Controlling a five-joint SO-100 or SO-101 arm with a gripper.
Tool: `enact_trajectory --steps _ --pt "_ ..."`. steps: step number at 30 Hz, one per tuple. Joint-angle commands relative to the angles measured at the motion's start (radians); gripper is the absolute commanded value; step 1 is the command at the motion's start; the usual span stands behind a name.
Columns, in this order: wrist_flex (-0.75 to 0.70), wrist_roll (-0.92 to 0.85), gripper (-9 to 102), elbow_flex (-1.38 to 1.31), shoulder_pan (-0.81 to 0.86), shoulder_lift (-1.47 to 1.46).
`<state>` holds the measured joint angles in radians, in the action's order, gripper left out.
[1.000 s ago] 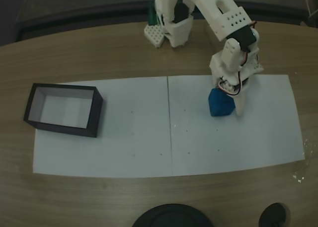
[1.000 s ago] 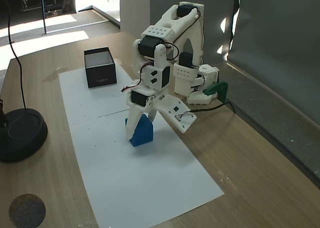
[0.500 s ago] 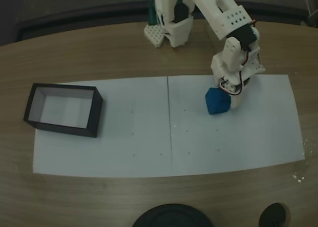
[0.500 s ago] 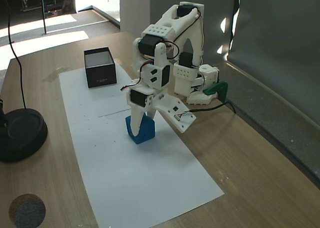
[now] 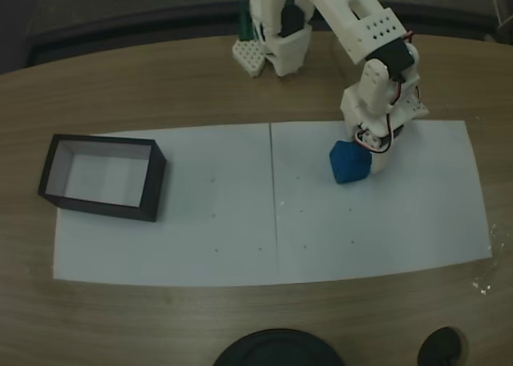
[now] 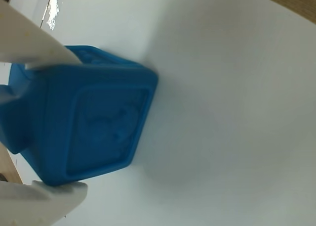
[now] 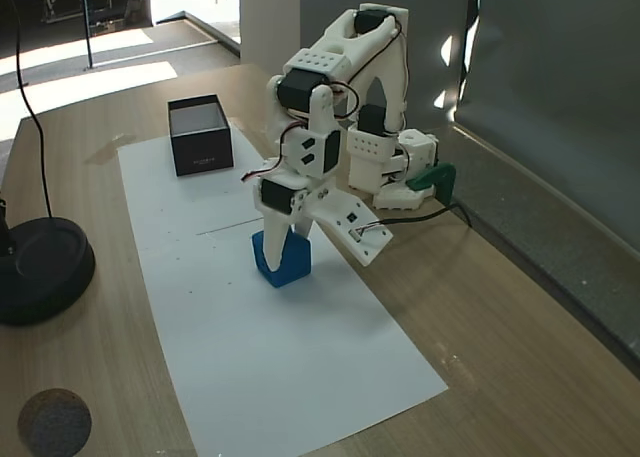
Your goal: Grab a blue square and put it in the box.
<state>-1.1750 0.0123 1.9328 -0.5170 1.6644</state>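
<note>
On the white paper sheet (image 5: 200,222), right of its centre seam in a fixed view, the blue square (image 5: 350,162) sits between the fingers of the gripper (image 5: 362,159). Wrist view: both white fingers (image 6: 34,47) press opposite flat faces of the cube, jaws narrowed onto it. It looks rigid, light and smooth-moulded (one face carries embossed relief), so a mid-face hold should carry. The box (image 5: 56,154) stands well apart, toward the sheet's left end.
</note>
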Motion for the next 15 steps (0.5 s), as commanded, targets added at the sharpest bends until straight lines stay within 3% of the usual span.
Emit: enact_trajectory --steps 1,15 --pt "-0.017 -0.002 10 -0.035 0.009 0.025" --pt "-0.278 -0.075 10 -0.442 0.225 0.064"
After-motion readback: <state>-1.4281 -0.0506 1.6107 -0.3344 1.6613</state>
